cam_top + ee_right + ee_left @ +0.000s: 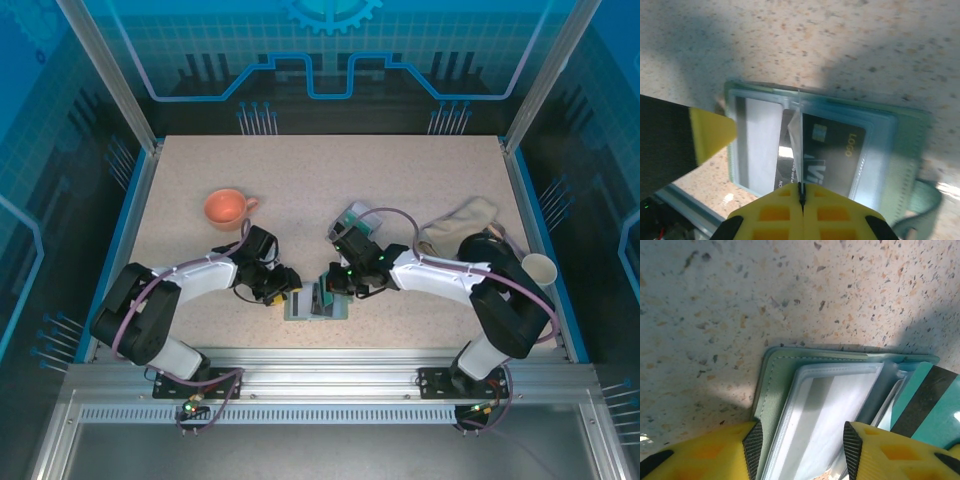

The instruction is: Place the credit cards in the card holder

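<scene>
Card holder: The green card holder point(318, 310) lies open and flat on the counter point(790, 290). It is low in the middle of the top view, between the two hands.
Cards: A dark card point(837, 145) sits inside a clear pocket, in the middle of the right wrist view. A teal card point(940, 415) with a dark stripe shows at the right side of the left wrist view.
Right hand: The right hand point(801, 200) has its fingers pressed together, pinching something thin seen from its edge. It looks like the teal card, but I am not sure.
Left hand: The left hand point(803, 445) is spread, with one yellow finger on each side of a clear pocket point(825, 405).
How a card handles: I think it is light, stiff, thin and slippery. Hold it by one short end so the other end can go in.
How the holder handles: It is probably soft and light, so it may slide or fold. Press on a bare page, away from the pocket mouth. The closure tab point(925, 200) looks floppy.
Counter: It is pale, speckled and flat, and it looks smooth.
Room: Blue patterned walls stand all around. An orange cup point(225, 208), a cloth point(458, 225) and a paper cup point(538, 268) sit well apart from the holder.
</scene>
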